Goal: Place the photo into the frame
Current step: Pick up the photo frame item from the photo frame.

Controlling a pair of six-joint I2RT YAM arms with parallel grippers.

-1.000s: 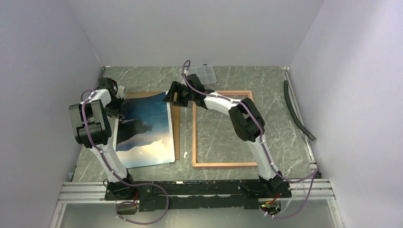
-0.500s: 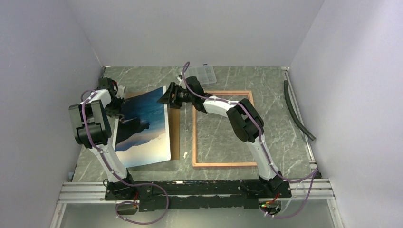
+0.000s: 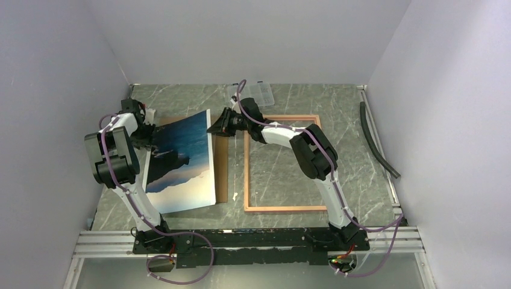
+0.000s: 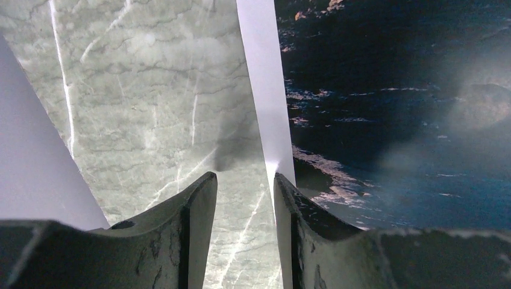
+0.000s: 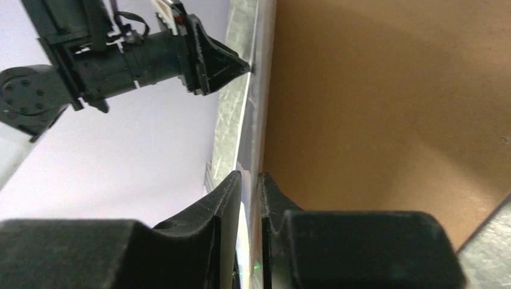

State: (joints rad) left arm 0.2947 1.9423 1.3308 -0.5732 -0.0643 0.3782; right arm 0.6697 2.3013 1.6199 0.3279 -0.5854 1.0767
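And there was the right claw (image 5: 250, 180), jaws drawn in narrow with the thin edge of the photo (image 3: 181, 159) pinched between them at its far right corner. That corner stood raised off the brown backing board (image 3: 222, 162), while the near edge of the print lay down on the left part of the surface (image 3: 343, 114).

Over on the other side, the left claw (image 4: 244, 180) stood at the photo's far left edge. Its jaws were apart, with marble showing in the gap and the white margin running along one finger's inner face. That looked like a guide, not a clamp.

The frame (image 3: 246, 174) lay flat to the right, apart from the photo, with a strip of board between them.

So the step in hand looked to be the lift and carry across. To do it well, the right claw would want to hold only the margin and rise gently, because a sheet this big and thin will likely sag or crease. The left claw should either close properly or clear out, since a half grip could drag the edge. Then the print should go across squarely, with one edge set down inside the frame's border first.
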